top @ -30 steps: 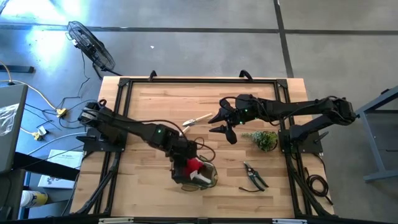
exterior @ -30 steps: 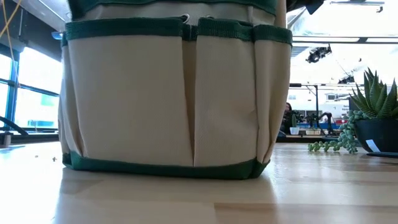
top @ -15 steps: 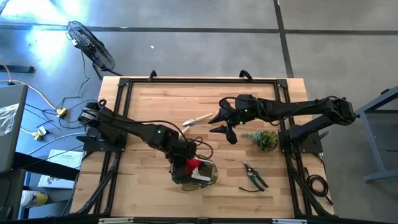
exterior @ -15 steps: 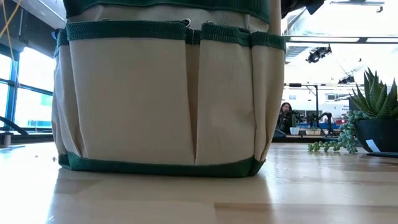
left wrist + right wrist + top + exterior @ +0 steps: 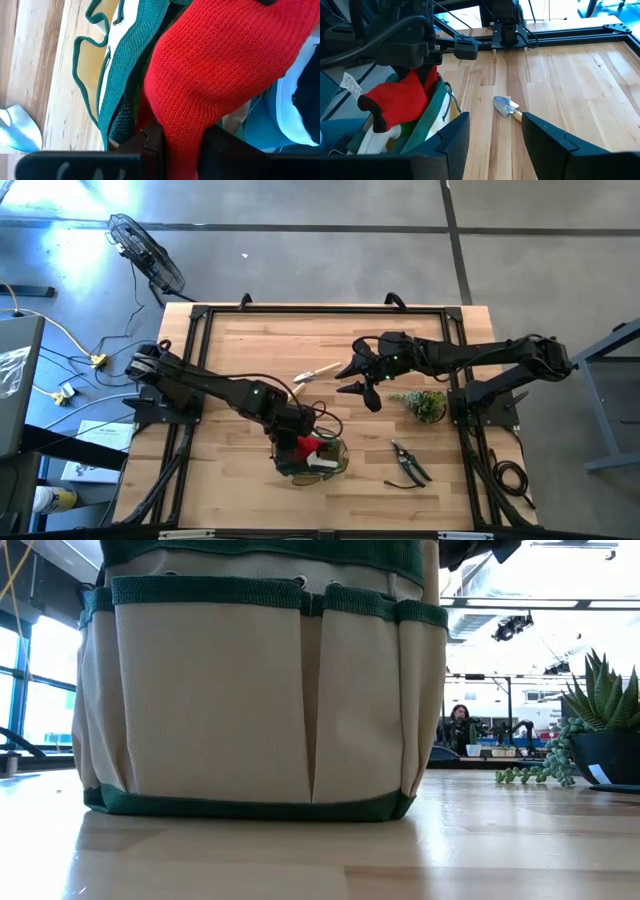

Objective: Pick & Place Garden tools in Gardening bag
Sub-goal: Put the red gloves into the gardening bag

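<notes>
The gardening bag (image 5: 315,460) stands near the table's front edge and fills the low view (image 5: 260,700); its green rim shows in the left wrist view (image 5: 122,75). My left gripper (image 5: 300,435) is over the bag's mouth, shut on the red knit glove (image 5: 400,100). A white item (image 5: 375,142) lies inside the bag. My right gripper (image 5: 358,380) hovers open and empty at the table's middle right, next to a wooden-handled trowel (image 5: 315,372) that lies flat. Black pruning shears (image 5: 410,462) lie flat to the right of the bag. My left gripper pinches the red glove between its two fingers (image 5: 150,145), on a bunched part of the knit (image 5: 180,125). The fingers come from above, pointing down. The glove hangs below them with its lower end inside the bag's mouth (image 5: 385,122).
A potted green plant (image 5: 425,403) stands at the right, between my right arm and the shears; it also shows in the low view (image 5: 600,730). The trowel's blade (image 5: 506,106) lies ahead of my right gripper. A person sits in the room behind (image 5: 460,725).
My left gripper has stayed at about the same height with the red glove, which still sits in the bag's mouth. The bag has shifted a little toward the table's left.
</notes>
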Robot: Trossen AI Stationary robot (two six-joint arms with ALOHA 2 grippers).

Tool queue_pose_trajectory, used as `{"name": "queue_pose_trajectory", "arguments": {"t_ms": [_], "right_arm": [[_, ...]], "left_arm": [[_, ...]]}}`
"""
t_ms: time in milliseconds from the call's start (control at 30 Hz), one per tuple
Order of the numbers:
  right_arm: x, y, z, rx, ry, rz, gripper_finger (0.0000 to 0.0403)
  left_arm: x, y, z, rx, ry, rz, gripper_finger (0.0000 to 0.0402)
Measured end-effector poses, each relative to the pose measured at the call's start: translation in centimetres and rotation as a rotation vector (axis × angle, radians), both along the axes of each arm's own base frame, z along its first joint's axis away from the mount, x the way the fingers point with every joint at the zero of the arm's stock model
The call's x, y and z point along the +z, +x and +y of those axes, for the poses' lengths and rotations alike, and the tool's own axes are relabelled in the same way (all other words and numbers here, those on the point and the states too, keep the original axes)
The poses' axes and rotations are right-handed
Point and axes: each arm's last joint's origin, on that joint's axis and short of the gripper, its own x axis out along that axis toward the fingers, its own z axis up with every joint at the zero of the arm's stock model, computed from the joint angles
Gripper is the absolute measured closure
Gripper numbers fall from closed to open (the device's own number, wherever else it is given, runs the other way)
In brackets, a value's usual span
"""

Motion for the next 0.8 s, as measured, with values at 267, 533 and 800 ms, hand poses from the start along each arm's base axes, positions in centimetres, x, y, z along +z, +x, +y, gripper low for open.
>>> {"name": "queue_pose_trajectory", "arguments": {"t_ms": [267,533,800], "right_arm": [[0.0,0.0,0.0,0.003,-0.008,-0.002,0.0234],[0.0,0.0,0.0,0.004,-0.010,-0.002,0.0233],[-0.1,0.0,0.0,0.005,-0.009,0.008,0.0234]], "left_arm": [[0.1,0.1,0.0,-0.056,0.031,-0.038,0.0333],[0.5,0.9,-0.2,-0.137,0.064,-0.164,0.0333],[0.1,1.4,-0.5,-0.197,0.033,-0.177,0.0333]]}}
